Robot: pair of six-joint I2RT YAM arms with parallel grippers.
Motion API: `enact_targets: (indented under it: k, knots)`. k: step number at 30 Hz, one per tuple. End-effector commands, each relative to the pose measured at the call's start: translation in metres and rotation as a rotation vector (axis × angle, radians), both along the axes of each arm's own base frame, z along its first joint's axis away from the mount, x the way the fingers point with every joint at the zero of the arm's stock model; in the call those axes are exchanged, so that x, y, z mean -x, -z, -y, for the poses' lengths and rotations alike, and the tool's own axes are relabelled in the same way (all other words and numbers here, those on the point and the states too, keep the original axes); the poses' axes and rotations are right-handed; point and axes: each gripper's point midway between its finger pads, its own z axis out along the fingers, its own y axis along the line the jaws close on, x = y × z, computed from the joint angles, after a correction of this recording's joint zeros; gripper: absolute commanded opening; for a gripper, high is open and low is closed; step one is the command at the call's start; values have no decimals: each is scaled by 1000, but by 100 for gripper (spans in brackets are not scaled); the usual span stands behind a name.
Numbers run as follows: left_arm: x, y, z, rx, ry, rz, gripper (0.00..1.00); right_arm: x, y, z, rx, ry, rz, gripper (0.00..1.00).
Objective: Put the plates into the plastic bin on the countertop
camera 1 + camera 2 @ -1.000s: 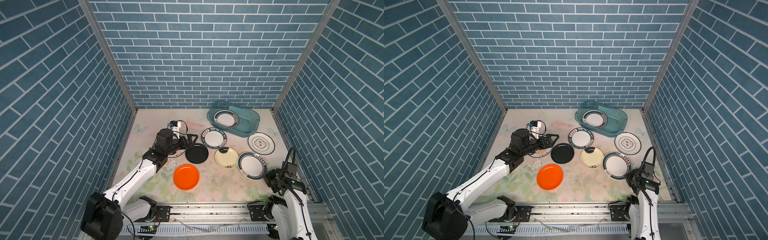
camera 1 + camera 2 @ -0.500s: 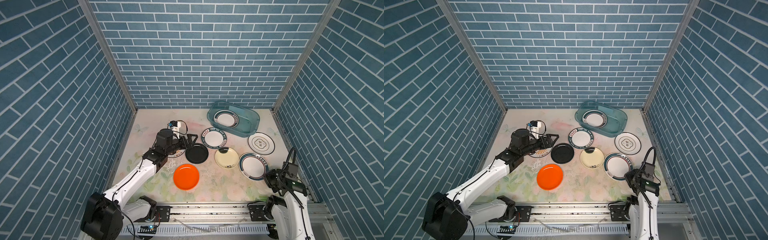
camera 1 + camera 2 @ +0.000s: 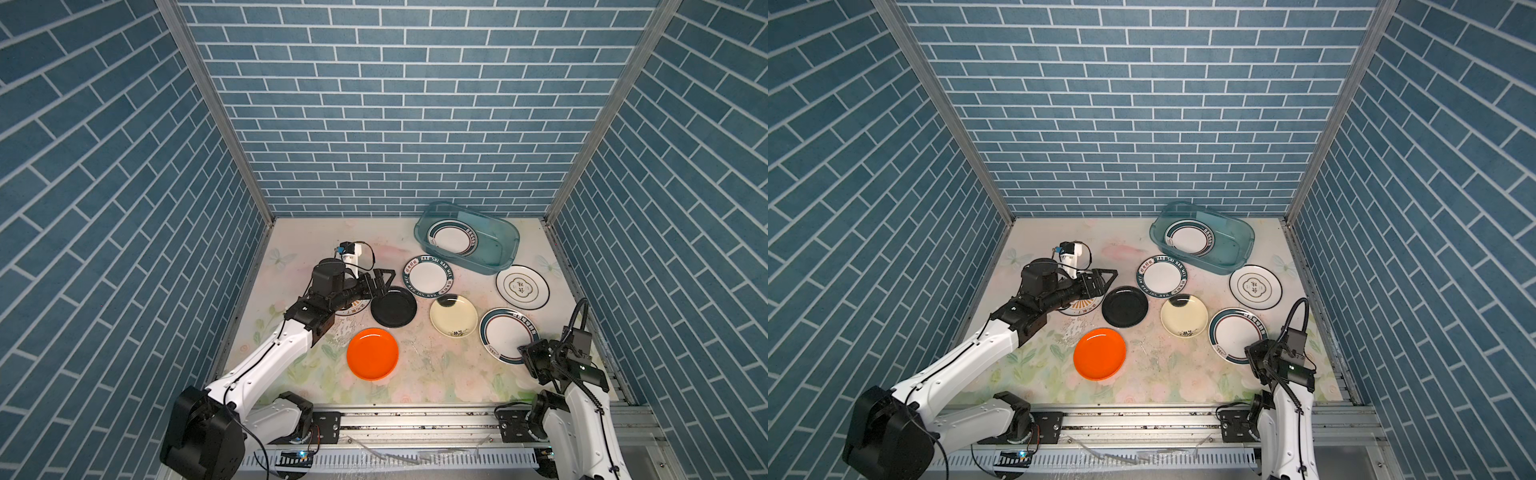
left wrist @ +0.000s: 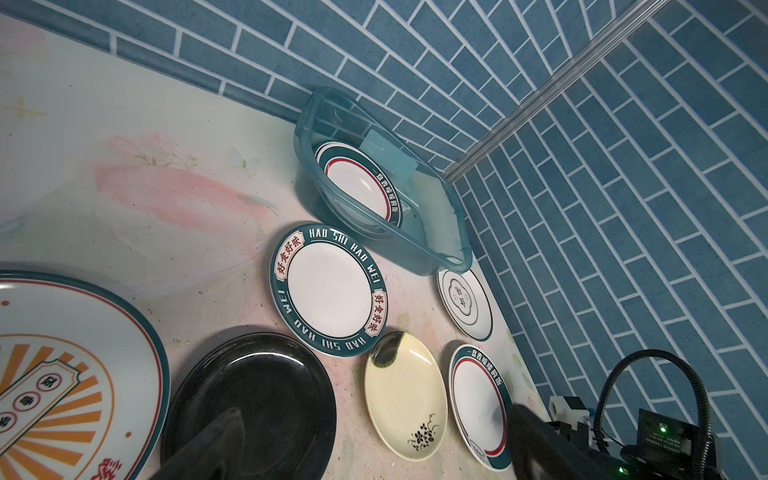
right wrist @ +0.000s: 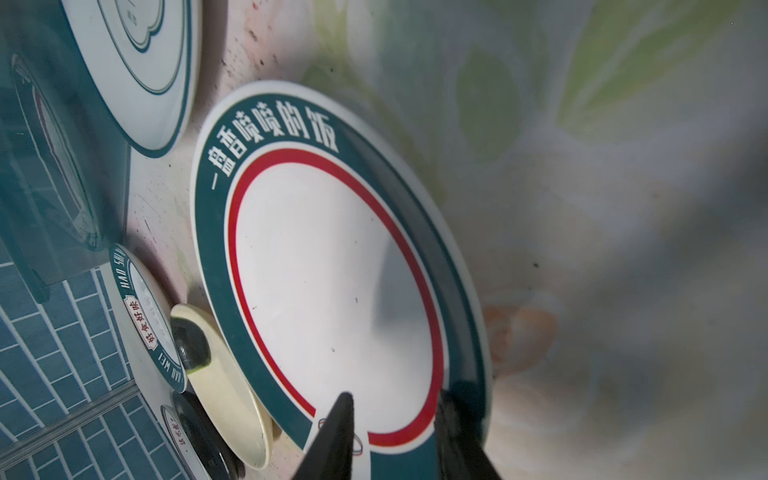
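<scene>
1. Blue brick-patterned walls point(image 3: 395, 124) close in the floral worktop point(image 3: 316, 241) on three sides. A grey metal rail point(image 3: 415, 419) runs along the front.
2. The left arm point(image 3: 282, 353) reaches across the worktop's left half and hides most of a sunburst-printed plate point(image 3: 1080, 308).
3. The teal plastic bin point(image 3: 496, 249) sits askew at the far right of the worktop. One green-and-red-rimmed plate point(image 3: 453, 240) lies flat in its left end.
4. Two plates lie along the bin's near side: the "HAO SHI HAO WEI" plate point(image 3: 428, 276) just beside its wall, and a thin-lined white plate point(image 3: 522, 286) by its right corner.
5. Nearer the front lie the black plate point(image 3: 394, 307), the cream plate point(image 3: 453, 317) close against its neighbours, a second green-and-red-rimmed plate point(image 3: 505, 334), and the orange plate point(image 3: 372, 354), which sits apart.
6. The left end effector point(image 3: 383, 282) hangs over the black plate's far rim. Its fingers are spread wide and hold nothing.
7. The right end effector point(image 5: 397, 397) hovers over the near rim of the second green-and-red-rimmed plate. Its fingers are partly spread and clamp nothing.
</scene>
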Motion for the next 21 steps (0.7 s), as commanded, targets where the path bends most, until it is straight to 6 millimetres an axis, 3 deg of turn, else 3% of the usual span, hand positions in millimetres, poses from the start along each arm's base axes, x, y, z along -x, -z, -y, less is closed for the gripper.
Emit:
enact_targets:
  k: [1, 6, 9, 12, 21]
  knots:
    - [1, 0, -3, -17, -2, 18, 100, -1, -9, 3, 4, 32, 7, 38]
    - [1, 3, -4, -17, -4, 10, 100, 4, -21, 7, 40, 31, -3, 39]
    - [1, 3, -4, -17, -3, 12, 100, 17, -22, 12, 75, 40, -69, 40]
    - [0, 3, -4, -15, -5, 13, 100, 27, -17, 15, 94, 45, -131, 41]
    - [-1, 5, -1, -12, 6, 9, 100, 25, 8, 12, 52, 83, -132, 41]
